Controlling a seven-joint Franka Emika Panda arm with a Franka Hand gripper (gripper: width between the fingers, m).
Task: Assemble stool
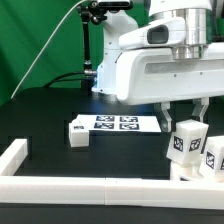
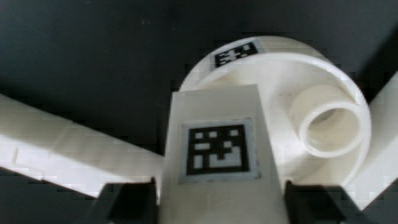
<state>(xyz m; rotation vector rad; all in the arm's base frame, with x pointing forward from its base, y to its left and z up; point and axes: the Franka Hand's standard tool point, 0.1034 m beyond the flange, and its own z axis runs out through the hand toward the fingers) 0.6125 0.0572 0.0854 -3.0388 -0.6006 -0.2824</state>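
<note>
In the wrist view a white stool leg point(image 2: 217, 120) with a square marker tag stands between my gripper's point(image 2: 224, 205) dark fingers point(image 2: 135, 205), which are closing on both of its sides. Right behind the leg is the round white seat point(image 2: 285, 75), showing a tag on its rim and a round hole in its face. In the exterior view the gripper point(image 1: 187, 118) is at the right, closing on that tagged leg point(image 1: 184, 141). A second white tagged part point(image 1: 213, 150) stands just beside it. Another small leg point(image 1: 78, 131) lies apart at the exterior view's left.
The marker board point(image 1: 115, 123) lies flat mid-table. A long white border rail point(image 1: 90, 190) runs along the front, with a raised corner piece point(image 1: 20, 157) on the exterior view's left. The rail point(image 2: 63, 140) passes close beside the leg between my fingers. A green backdrop hangs behind.
</note>
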